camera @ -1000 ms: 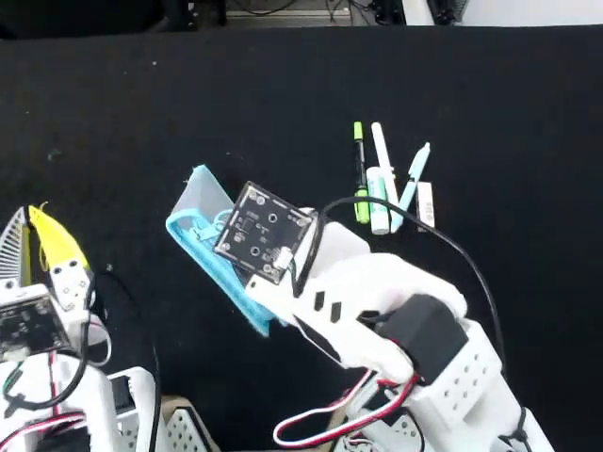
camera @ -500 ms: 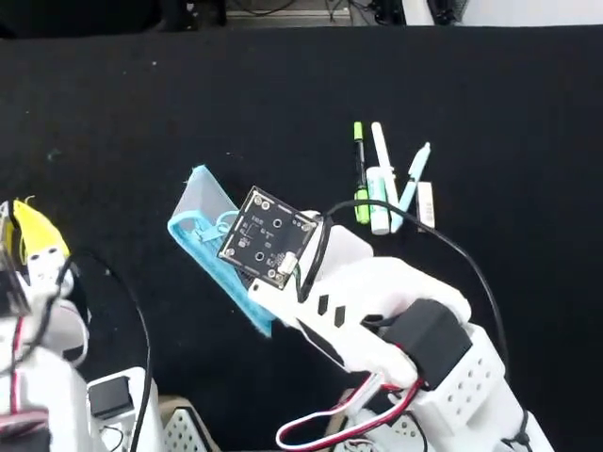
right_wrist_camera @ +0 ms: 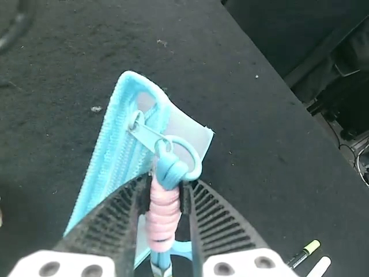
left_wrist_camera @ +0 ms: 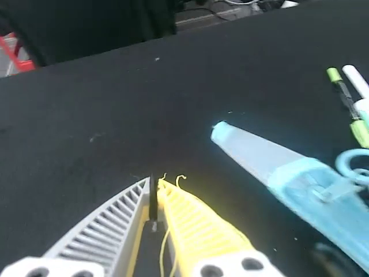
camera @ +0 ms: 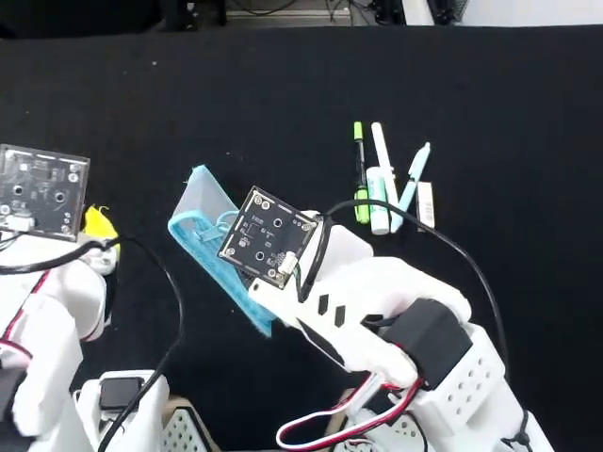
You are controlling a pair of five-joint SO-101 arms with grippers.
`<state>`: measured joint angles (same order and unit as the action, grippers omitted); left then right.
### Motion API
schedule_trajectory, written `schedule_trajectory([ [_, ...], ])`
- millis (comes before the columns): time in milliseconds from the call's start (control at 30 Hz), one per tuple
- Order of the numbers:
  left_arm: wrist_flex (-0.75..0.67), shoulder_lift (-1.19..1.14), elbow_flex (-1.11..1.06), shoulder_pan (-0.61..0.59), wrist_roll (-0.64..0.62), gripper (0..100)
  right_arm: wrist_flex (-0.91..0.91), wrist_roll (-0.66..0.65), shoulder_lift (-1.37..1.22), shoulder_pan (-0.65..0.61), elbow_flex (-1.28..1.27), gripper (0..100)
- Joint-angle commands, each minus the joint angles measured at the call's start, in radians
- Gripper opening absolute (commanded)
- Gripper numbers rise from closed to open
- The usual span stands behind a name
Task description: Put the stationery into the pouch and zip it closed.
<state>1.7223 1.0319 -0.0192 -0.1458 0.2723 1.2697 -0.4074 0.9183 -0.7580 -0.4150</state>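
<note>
Lt-blue pouch [camera: 205, 226] mid-table, pens [camera: 379, 188] clustered nearby

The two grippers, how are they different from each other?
The left gripper has one grey finger and one yellow finger; the right gripper has black fingers. The left gripper is shut on nothing, over the table beside the pouch; the right gripper is shut on the pink pull joined to the pouch's zipper ring. Both have ribbed fingers that narrow to a point.

Black table [camera: 236, 85]; beyond it, perhaps cables [camera: 283, 11].
</note>
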Motion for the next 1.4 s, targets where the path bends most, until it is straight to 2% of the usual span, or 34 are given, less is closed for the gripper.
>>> schedule_trajectory([
  [0,0.037,-0.038,0.097,0.045,0.014,3,0.003,-0.006,0.010,-0.005,0.004,1.1],
  [167,0.037,-0.054,0.099,0.077,0.015,4,0.005,-0.006,0.010,-0.005,0.004,1.1],
  [300,0.037,-0.055,0.104,0.108,0.015,19,0.005,-0.006,0.010,-0.005,0.004,1.1],
  [367,0.035,-0.054,0.105,0.114,0.017,22,0.005,-0.006,0.010,-0.005,0.004,1.1],
  [700,-0.015,-0.054,0.107,0.189,0.121,20,0.002,-0.006,0.010,-0.005,0.004,1.1],
  [933,-0.012,-0.055,0.096,0.314,0.141,20,0.002,-0.006,0.010,-0.005,0.004,1.1],
  [1367,-0.106,-0.049,-0.058,0.317,0.143,20,0.006,-0.006,0.010,-0.005,0.001,1.1],
])
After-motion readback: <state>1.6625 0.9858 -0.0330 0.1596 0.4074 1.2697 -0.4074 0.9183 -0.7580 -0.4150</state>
